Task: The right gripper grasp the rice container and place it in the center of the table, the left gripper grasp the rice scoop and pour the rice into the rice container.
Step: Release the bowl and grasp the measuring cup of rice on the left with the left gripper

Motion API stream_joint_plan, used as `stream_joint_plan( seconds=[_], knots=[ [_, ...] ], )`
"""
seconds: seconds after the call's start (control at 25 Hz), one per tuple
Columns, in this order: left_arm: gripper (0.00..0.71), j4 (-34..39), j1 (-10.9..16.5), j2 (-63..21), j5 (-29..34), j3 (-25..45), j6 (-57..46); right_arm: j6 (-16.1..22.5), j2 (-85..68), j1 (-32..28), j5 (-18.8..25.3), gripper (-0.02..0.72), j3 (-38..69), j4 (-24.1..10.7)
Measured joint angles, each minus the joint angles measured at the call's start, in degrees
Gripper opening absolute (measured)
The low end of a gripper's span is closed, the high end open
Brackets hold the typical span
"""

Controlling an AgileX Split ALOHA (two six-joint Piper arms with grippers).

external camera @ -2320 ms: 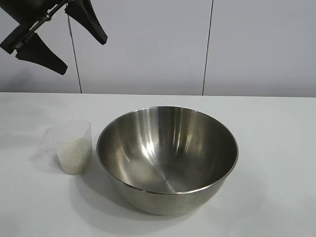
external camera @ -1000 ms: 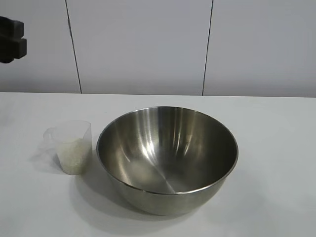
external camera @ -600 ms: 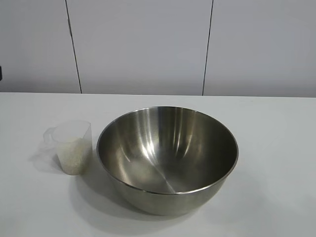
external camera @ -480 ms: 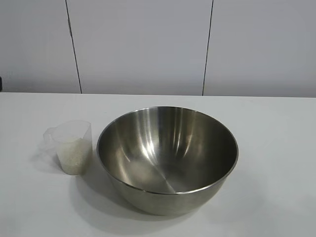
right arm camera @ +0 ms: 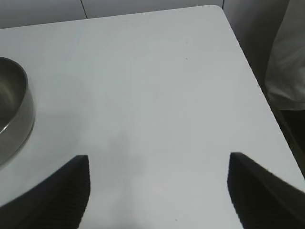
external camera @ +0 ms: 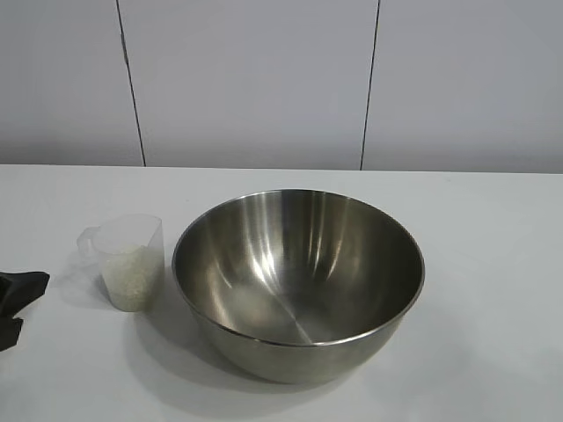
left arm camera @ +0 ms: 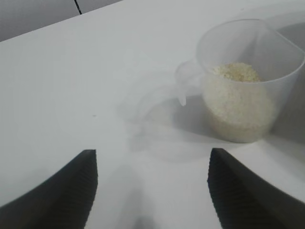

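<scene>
While your left gripper [left arm camera: 147, 191] sits low beside the rice scoop [external camera: 128, 261] with its fingers spread apart and nothing between them, the risks all sit around that light cup. It stands upright on the table [external camera: 493, 264], just beside the rice container [external camera: 298, 280] and on the side away from the right arm, its loop handle pointing away from the bowl toward your fingers. Close off-centre and you will likely push or tip the scoop, spilling the rice [left arm camera: 238, 102] onto the table. Squeeze the thin plastic too hard and it may flex and slip. The right gripper [right arm camera: 157, 191] hangs spread and empty beyond the bowl's right side.
</scene>
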Motion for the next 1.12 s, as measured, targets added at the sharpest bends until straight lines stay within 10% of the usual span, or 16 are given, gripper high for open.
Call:
stream_joint_plan(
  seconds=[1.12],
  knots=[
    [0.47, 1.09, 0.0, 9.09, -0.05, -13.9, 1.12, 0.0, 0.0, 0.0, -0.05, 0.545, 0.0, 0.0]
  ],
)
